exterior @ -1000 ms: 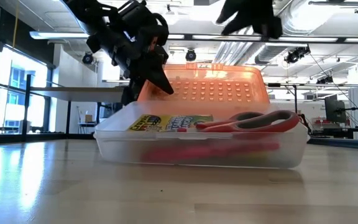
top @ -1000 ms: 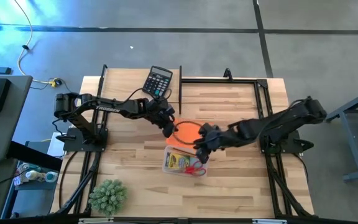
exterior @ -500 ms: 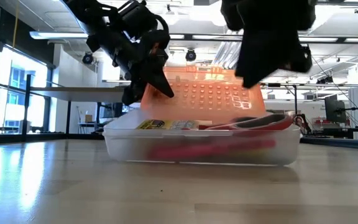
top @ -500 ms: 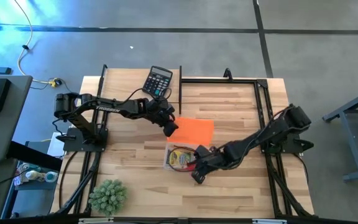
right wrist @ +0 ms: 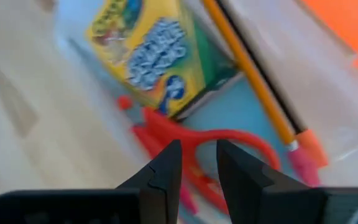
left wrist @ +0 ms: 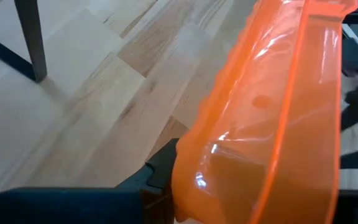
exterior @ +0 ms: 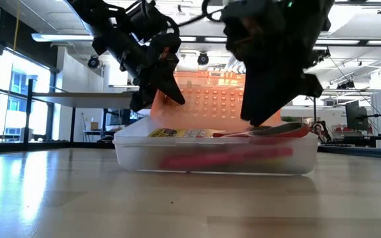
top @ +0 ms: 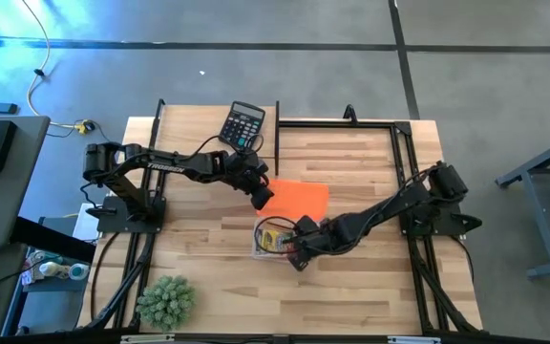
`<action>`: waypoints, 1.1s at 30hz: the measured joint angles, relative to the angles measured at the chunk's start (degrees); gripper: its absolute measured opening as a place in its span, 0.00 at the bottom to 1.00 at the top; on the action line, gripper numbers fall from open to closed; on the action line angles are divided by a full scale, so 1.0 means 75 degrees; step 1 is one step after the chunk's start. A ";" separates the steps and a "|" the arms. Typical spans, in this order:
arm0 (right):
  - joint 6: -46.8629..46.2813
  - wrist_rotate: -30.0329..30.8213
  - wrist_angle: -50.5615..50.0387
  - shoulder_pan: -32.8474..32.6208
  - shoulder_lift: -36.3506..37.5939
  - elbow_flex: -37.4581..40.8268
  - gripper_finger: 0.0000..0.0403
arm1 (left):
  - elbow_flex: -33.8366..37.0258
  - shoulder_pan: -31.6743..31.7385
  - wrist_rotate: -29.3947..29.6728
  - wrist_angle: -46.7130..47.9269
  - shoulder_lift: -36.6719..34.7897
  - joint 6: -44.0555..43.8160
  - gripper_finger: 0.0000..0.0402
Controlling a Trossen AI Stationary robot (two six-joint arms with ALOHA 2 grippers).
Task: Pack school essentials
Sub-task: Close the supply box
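A clear pencil box (top: pixel 267 247) (exterior: pixel 217 158) sits mid-table with its orange lid (top: pixel 299 201) (exterior: pixel 225 98) raised at the far side. Inside lie the yellow-green crayon pack (right wrist: pixel 154 50) (exterior: pixel 177 133), the red-handled scissors (right wrist: pixel 197 140) (exterior: pixel 273 129), a pencil (right wrist: pixel 247 74), a red pen (exterior: pixel 223 158) and a light-blue pad (right wrist: pixel 229 115). The eraser does not show. My left gripper (top: pixel 259 196) is shut on the lid. My right gripper (right wrist: pixel 199 165) (top: pixel 299 254) hangs over the scissors' handle with a narrow gap between its fingers. My left gripper pinches the orange lid by its left edge (left wrist: pixel 194 168) between the two fingers, coming from the table's left. One dark finger (left wrist: pixel 160 171) shows under the rim. The lid stands tilted up and open above the box. My right gripper: I cannot tell whether its fingertips touch the scissors.
A black calculator (top: pixel 243 124) lies near the far edge, left of centre. A green spiky plant (top: pixel 165 301) stands at the near left corner. Black frame rails (top: pixel 404 162) run along the table's sides. Bare wood lies right of the box.
My right gripper has moved from over the lid toward the near edge and down, and now hangs low over the box's near right part. The lid stands open about as before. The box has slid slightly along the table. My left gripper has kept its hold.
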State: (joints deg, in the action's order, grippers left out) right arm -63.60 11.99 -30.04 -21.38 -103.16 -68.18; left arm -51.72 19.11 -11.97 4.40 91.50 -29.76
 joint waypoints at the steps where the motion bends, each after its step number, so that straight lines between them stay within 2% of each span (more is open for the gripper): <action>1: 0.0044 -0.0007 -0.0054 0.0042 -0.0042 0.0000 0.22 | 0.0000 0.0000 0.0000 -0.0006 0.0000 0.0000 0.19; 16: 0.0080 -0.0170 -0.0122 0.0206 -0.0168 0.0000 0.22 | 0.0000 -0.0015 -0.0774 -0.0168 0.0000 0.0348 0.19; 29: -0.0233 -0.0160 -0.0080 0.0202 0.0124 0.0000 0.22 | 0.0000 -0.0017 -0.0711 -0.0111 0.0000 0.0536 0.19; 33: -0.0281 -0.0236 0.0009 0.0034 0.0424 0.0000 0.22 | 0.0000 -0.0017 -0.0332 -0.0018 0.0000 0.0539 0.19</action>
State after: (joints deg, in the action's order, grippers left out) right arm -65.71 10.23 -29.97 -21.12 -99.99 -68.18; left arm -51.72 18.98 -14.45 4.27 91.50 -25.71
